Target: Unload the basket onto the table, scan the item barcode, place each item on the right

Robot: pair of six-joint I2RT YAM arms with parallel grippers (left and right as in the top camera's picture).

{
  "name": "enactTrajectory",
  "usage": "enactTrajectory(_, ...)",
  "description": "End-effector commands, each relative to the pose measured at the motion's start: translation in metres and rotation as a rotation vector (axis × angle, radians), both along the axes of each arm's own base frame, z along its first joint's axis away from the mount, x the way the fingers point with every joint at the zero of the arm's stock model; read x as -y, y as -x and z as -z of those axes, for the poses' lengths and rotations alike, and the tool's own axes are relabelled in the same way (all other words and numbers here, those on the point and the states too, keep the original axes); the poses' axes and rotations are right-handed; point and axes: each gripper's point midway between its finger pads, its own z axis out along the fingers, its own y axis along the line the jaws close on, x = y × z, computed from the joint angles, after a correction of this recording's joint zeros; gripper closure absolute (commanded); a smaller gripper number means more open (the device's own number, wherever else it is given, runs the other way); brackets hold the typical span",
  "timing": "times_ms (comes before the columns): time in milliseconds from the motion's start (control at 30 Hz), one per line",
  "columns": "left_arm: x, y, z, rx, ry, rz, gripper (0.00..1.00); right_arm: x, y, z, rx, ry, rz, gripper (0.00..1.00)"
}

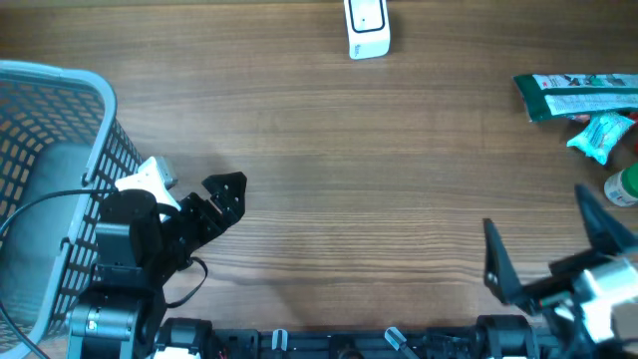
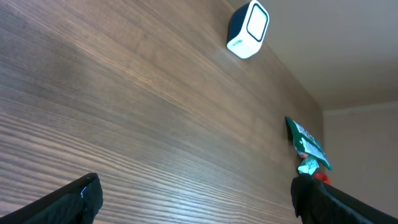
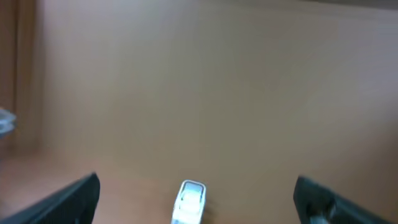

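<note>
A white barcode scanner (image 1: 367, 28) stands at the table's far edge, near the middle. It also shows in the left wrist view as the scanner (image 2: 247, 22) and, blurred, in the right wrist view as the scanner (image 3: 188, 202). The items lie at the far right: a green packet (image 1: 578, 95), a teal wrapper (image 1: 601, 135) and a small bottle (image 1: 623, 186). My left gripper (image 1: 186, 185) hangs open beside the basket, holding nothing. My right gripper (image 1: 548, 241) is open and empty at the front right, short of the items. Both wrist views show wide-spread fingers, the left over bare wood, the right facing mostly a pale wall.
A grey mesh basket (image 1: 100, 110) fills the left edge, right beside my left arm. Brown wooden tabletop (image 1: 349, 179) lies between the two arms. The green packet (image 2: 305, 140) and teal wrapper (image 2: 309, 165) sit near the table's right edge.
</note>
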Motion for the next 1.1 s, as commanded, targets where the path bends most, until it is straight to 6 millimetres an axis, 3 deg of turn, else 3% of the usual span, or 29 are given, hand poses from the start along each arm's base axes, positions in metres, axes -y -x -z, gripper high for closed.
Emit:
enactTrajectory(0, -0.001, 0.000, -0.001, 0.013, -0.020, 0.009, 0.00, 0.014, -0.026, 0.046, 0.083, -0.173, 0.015, 0.00)
enactTrajectory(300, -0.001, 0.000, -0.001, 0.012, -0.020, 0.009, 0.00, 0.028, -0.077, 0.150, -0.042, -0.204, 0.076, 0.00)
enactTrajectory(500, -0.001, 0.000, -0.001, 0.013, -0.020, 0.009, 0.00, 0.058, -0.094, 0.203, -0.181, -0.333, 0.236, 0.00)
enactTrajectory(667, -0.001, 0.000, -0.001, 0.013, -0.020, 0.009, 0.00, 0.061, -0.097, 0.240, -0.330, -0.339, 0.278, 0.00)
enactTrajectory(1067, -0.001, 0.000, -0.001, 0.013, -0.020, 0.009, 0.00, 0.061, -0.097, 0.239, -0.330, -0.348, 0.275, 0.00)
